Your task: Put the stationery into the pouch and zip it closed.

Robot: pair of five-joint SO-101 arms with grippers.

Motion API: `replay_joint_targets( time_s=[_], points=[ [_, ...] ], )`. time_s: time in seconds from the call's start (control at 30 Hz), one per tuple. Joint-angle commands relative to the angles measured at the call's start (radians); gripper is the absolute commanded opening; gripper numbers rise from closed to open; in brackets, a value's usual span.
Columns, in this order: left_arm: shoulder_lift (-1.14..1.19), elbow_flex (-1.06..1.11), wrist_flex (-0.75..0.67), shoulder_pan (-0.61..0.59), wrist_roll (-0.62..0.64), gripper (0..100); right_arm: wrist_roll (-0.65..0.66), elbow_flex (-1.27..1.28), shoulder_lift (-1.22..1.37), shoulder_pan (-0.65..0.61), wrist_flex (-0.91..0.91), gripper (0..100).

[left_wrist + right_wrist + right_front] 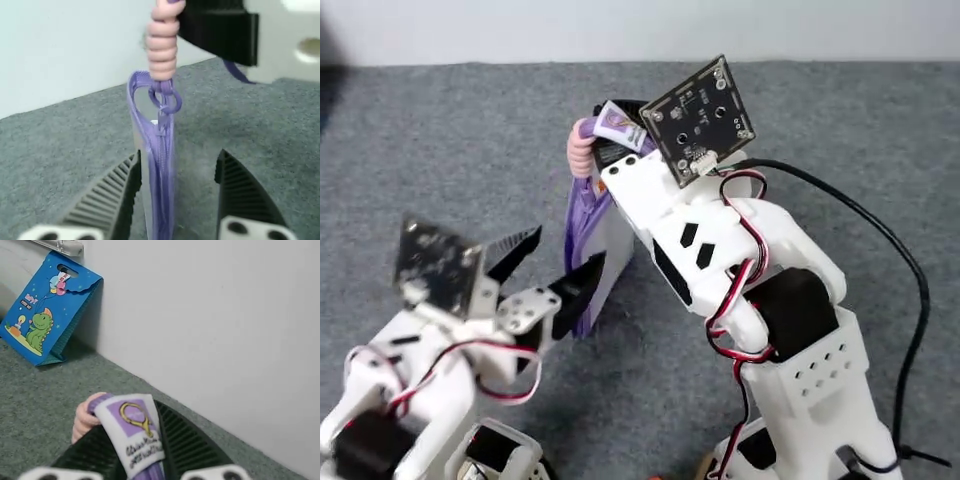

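- Pouch point(595, 240): purple, held on edge above the grey counter point(820, 130), with its long axis running steeply down from the right gripper toward the left gripper. Whether its lower end touches the counter cannot be told.
- Right gripper point(142, 440): fingers clamped on the pouch's label point(132, 432) and strap at the upper end. The pink coil point(85, 417) bulges just beside them.
- Left gripper point(179, 154): fingers apart, straddling the zipper point(162, 175) edge. The pouch lies close to one finger and apart from the other.
- Ring pull point(170, 100): hangs under the coil, ahead of the left fingers along the zipper line. The left arm is judged the nearer for pulling it.
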Motion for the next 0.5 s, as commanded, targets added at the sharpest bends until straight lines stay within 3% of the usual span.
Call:
replay_joint_targets(
  time_s=[0.0,0.27,0.47],
  points=[
    [0.055,0.051,-0.094,0.006,-0.048,24,-0.005,-0.057,-0.038,-0.015,0.001,0.6],
    [0.081,0.196,-0.209,0.005,-0.055,22,-0.003,-0.057,-0.042,-0.012,0.005,0.6],
    [0.075,0.251,-0.282,0.005,-0.057,4,-0.009,-0.061,-0.051,-0.001,0.125,0.7]
  ],
)
